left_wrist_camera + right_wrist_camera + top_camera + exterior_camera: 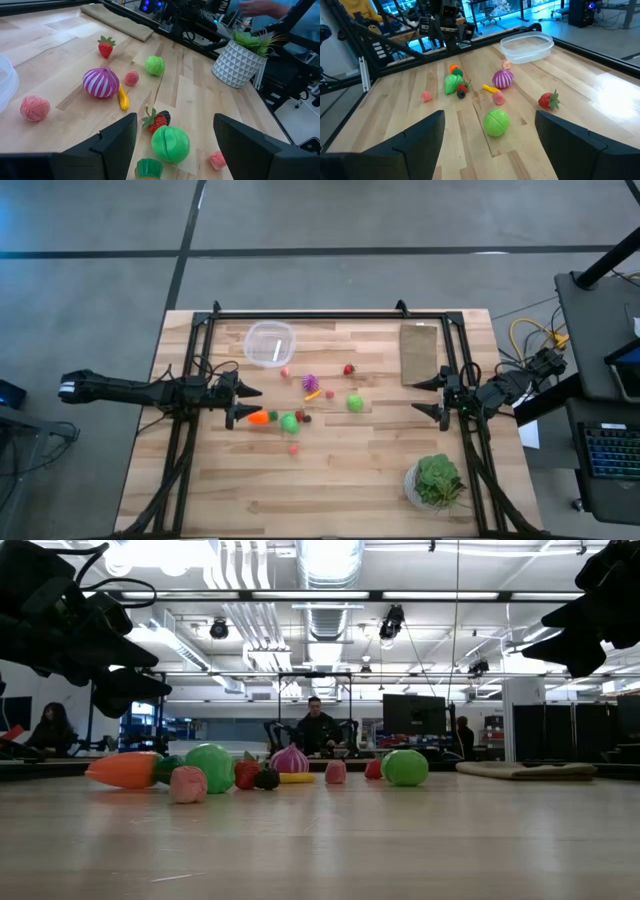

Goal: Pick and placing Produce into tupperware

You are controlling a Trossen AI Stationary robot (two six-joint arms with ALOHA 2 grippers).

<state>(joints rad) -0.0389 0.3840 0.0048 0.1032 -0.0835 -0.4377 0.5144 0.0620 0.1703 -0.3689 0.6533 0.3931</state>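
Left gripper point(243, 405) hovers fingers spread beside the carrot point(258, 418), short of the green ball point(290, 421), holding still, produce scattered mid-table beside the empty tupperware point(270, 343) (right gripper point(428, 397) idle, also open).

Pale wooden table top point(330, 480): jointed planks, visible grain, smooth with a satin sheen in the low view.

Clear colourless plastic rectangular container point(270, 343): thin-walled, glossy, translucent rim.

Toy produce near the container, mostly smooth moulded plastic:
- green ribbed ball point(170, 144), glossy with highlights
- purple-and-white striped onion-shaped piece point(100, 83), shiny
- orange carrot point(258, 418), smooth
- red strawberry point(105, 48), dimpled surface
- pink bumpy piece point(35, 108), matt, rougher texture

Flat tan rectangular mat point(420, 353), across the table from the container: cloth-like, matt, soft folded edge.

White plant pot point(237, 65): faceted geometric relief, matt.

Black frame rails point(320, 314) beside the container: metal, matt.
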